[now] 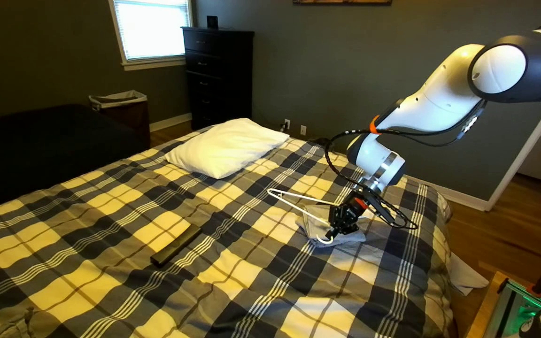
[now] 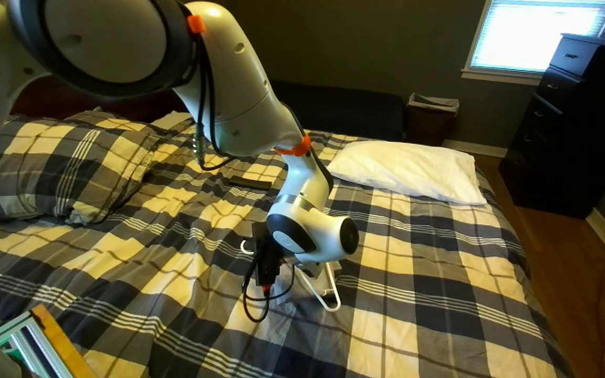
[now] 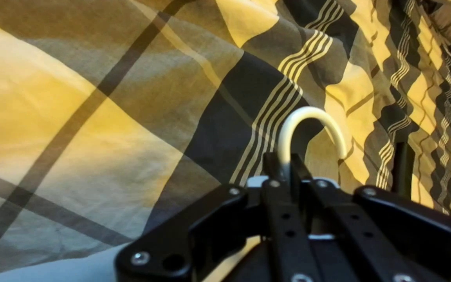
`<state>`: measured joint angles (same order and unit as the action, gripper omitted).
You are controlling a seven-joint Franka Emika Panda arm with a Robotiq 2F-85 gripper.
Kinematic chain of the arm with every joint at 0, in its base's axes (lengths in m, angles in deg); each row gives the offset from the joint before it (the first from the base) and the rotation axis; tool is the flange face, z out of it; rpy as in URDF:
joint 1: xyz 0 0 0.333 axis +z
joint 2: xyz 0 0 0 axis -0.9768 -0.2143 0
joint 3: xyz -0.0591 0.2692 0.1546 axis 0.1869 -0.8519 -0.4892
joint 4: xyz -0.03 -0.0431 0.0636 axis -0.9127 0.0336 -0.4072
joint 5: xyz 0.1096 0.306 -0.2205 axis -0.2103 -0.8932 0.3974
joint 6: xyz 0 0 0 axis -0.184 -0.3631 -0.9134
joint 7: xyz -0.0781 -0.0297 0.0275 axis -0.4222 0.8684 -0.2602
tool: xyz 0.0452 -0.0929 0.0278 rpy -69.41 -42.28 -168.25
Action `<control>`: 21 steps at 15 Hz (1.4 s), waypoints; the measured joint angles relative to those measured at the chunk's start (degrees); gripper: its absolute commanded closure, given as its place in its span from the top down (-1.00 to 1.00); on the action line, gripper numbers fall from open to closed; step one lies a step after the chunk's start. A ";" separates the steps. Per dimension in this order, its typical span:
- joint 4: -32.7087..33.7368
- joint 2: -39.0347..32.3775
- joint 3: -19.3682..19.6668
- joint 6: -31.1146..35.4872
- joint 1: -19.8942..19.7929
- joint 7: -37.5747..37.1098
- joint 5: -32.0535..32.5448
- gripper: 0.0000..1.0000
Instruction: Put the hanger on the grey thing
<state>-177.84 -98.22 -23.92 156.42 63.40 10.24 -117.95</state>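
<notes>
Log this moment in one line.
claw: shut on hanger | hanger: over grey cloth, contact unclear | release: not yet

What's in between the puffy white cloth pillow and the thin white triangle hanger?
Just the yellow, grey and dark checked fabric bedspread: in an exterior view, nothing else lies between the pillow and the hanger.
</notes>
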 measured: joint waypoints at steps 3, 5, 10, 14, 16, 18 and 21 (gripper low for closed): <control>3.00 -2.40 -0.85 -0.75 0.85 -3.52 0.06 -0.22; 4.41 -3.59 -1.05 -1.72 1.05 -5.13 0.07 0.09; 4.64 -3.31 -1.69 -4.49 1.18 -5.40 0.07 0.85; 0.37 2.16 -2.84 -4.37 3.38 -0.20 0.64 1.00; -2.57 5.87 -3.20 -3.02 5.05 4.02 0.73 1.00; -5.18 9.14 -3.38 -1.02 6.74 7.36 1.86 1.00; -8.63 12.77 -4.14 2.46 9.56 10.91 5.18 1.00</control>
<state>-186.47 -85.46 -28.06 158.88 72.96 21.15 -112.77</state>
